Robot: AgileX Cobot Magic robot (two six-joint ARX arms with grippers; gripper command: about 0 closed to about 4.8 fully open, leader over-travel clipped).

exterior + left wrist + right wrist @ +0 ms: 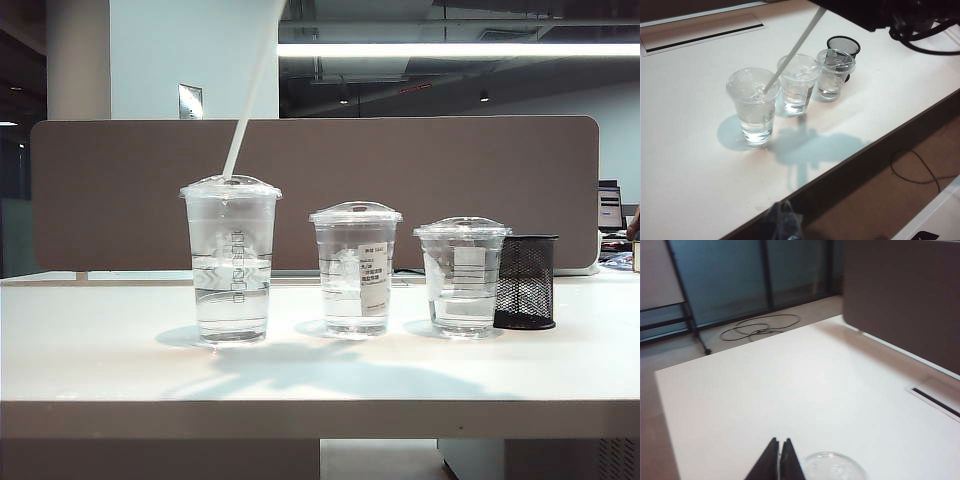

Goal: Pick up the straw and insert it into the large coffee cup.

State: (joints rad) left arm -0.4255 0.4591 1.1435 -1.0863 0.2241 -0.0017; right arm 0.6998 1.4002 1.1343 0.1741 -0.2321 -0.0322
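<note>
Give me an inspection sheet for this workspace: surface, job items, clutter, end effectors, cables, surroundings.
Surface: white table, a few water drops near the front edge, shadowed.
Job's things: straw leaning, lower end at the domed lid of the large coffee cup, upper end out of frame.
Clutter: medium cup, short cup, black mesh holder.
End effectors: right end effector shut, above the large cup's lid; whether it holds the straw is unseen. Left end effector partly in view.
Cables: loops on floor.
Surroundings: brown partition.
</note>
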